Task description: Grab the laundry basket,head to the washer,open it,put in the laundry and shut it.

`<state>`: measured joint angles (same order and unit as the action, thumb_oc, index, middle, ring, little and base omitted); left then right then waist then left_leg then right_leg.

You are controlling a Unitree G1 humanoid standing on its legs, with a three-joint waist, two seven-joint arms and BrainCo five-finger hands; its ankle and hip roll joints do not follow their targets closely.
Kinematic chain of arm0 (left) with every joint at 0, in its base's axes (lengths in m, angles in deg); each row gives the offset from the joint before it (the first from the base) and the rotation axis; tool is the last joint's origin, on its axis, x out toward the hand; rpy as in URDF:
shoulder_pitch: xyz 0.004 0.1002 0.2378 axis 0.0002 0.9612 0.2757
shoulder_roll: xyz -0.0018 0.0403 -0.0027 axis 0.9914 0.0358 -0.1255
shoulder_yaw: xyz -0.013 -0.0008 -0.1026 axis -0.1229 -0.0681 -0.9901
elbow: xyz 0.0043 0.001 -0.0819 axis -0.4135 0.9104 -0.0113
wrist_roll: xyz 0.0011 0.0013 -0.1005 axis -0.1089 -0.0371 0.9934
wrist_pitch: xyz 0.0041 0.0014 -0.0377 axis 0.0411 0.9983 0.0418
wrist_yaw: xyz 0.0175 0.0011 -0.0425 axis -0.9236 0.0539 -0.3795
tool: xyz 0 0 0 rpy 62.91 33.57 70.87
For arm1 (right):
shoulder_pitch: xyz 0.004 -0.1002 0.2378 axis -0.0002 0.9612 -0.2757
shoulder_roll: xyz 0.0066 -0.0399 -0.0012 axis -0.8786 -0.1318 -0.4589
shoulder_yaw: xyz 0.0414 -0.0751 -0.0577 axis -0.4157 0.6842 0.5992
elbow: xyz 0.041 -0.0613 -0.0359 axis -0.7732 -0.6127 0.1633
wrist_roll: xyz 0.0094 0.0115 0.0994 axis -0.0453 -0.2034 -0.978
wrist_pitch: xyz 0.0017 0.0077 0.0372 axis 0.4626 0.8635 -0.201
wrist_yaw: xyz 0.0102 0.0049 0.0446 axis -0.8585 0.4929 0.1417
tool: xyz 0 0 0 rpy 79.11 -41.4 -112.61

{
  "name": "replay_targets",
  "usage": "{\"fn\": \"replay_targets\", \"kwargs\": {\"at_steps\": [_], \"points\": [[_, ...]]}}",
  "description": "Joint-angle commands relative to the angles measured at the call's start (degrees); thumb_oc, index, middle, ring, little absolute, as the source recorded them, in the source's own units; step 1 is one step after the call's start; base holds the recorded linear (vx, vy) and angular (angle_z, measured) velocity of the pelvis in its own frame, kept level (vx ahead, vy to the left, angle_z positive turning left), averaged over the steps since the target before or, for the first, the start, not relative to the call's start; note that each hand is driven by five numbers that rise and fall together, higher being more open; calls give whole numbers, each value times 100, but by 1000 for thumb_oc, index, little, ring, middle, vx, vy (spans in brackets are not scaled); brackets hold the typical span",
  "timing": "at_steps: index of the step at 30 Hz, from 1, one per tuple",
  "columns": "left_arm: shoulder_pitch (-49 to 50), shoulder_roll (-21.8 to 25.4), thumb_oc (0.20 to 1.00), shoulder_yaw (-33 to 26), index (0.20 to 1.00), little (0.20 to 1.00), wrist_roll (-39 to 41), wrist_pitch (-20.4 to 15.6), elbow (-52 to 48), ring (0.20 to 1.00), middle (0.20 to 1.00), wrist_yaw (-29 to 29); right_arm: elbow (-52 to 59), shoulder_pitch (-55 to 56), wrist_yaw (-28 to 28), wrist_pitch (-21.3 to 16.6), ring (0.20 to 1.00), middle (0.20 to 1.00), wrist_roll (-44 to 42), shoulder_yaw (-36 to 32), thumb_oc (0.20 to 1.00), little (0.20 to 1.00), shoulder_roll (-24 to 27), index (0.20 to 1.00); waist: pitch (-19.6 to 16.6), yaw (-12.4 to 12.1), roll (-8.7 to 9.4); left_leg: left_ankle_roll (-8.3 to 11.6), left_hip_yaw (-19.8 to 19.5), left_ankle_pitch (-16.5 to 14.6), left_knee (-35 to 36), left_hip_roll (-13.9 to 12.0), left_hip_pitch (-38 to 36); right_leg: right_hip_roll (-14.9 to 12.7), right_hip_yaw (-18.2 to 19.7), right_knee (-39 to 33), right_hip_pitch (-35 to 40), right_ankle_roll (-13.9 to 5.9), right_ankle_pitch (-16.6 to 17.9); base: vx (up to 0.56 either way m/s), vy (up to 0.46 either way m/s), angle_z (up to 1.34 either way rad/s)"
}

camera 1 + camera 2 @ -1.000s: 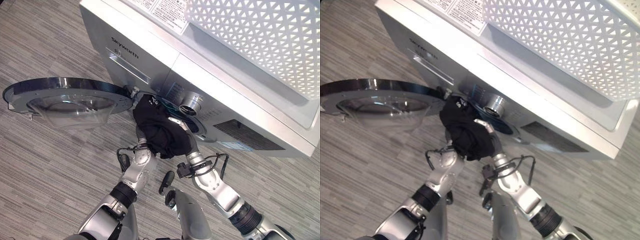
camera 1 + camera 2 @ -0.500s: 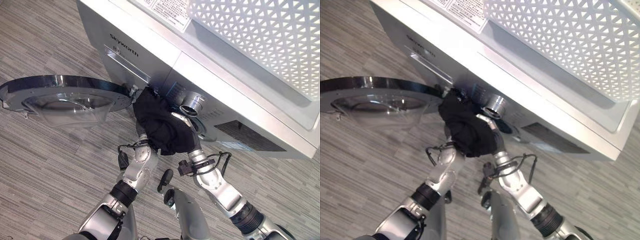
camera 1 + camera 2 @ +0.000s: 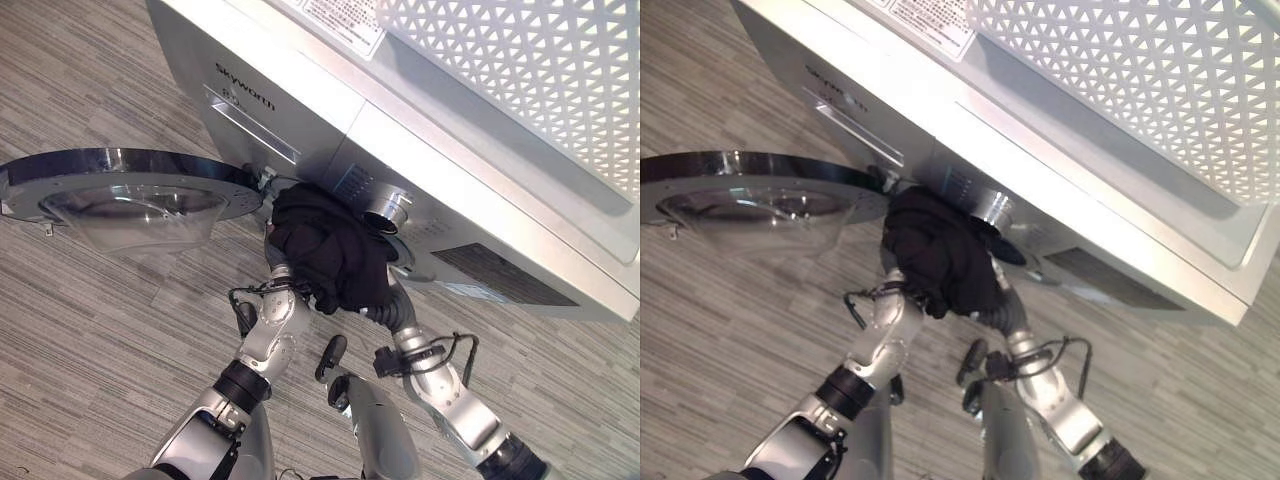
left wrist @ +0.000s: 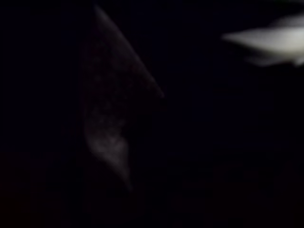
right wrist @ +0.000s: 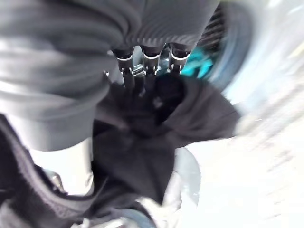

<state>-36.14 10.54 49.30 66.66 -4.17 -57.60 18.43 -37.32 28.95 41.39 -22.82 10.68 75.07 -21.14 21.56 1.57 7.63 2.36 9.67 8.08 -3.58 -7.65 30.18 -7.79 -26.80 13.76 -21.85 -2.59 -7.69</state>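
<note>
A bundle of black laundry (image 3: 330, 250) is pressed against the round opening in the washer's front (image 3: 300, 110), just under the silver knob (image 3: 385, 210). Both arms reach up into it from below. My left hand (image 3: 276, 270) is almost wholly buried under the bundle's left side. My right hand (image 5: 156, 23) goes into the dark cloth (image 5: 142, 156) from the right, its dark cover showing under the bundle. The washer door (image 3: 130, 190) stands swung wide to the left. The white lattice laundry basket (image 3: 540, 70) sits on top of the washer.
The open door's glass bowl (image 3: 135, 210) juts out at the left, level with my left arm. Grey striped floor (image 3: 90, 340) lies all around. The detergent drawer (image 3: 255, 130) is above the opening.
The black bundle and my left hand have stayed about where they were. My right arm has drawn back, and its hand has sunk under the cloth.
</note>
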Motion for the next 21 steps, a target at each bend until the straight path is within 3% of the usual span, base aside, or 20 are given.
{"fn": "replay_targets", "kwargs": {"at_steps": [1, 9, 21], "points": [[-270, -287, 200, -41, 200, 200, -369, -415, -63, 200, 200, 204, 258, 205, 76, -237, 1000, 1000, 248, -355, 1000, 1000, 185, 1000, -219, 117, -38, -179, 714, -104, 365, 390, -22, 532, -122, 521, 261, 315, -756, 0, 0, 0], [-34, -371, 200, 194, 200, 200, -112, -293, 189, 200, 200, 527, -213, 1130, 110, -114, 1000, 1000, 731, -902, 1000, 1000, 442, 1000, -194, 266, -25, -212, 762, -139, 399, 469, 4, 492, -143, 441, 295, 261, -670, 8, 10, -2], [557, -475, 200, 760, 200, 200, 453, -14, 601, 200, 200, 1002, -565, 1214, -151, 96, 1000, 1000, 906, -998, 1000, 1000, 226, 1000, -76, 270, 14, -276, 767, -183, 441, 529, 164, 543, -97, 326, 145, 180, -523, 0, -3, -3]]}}
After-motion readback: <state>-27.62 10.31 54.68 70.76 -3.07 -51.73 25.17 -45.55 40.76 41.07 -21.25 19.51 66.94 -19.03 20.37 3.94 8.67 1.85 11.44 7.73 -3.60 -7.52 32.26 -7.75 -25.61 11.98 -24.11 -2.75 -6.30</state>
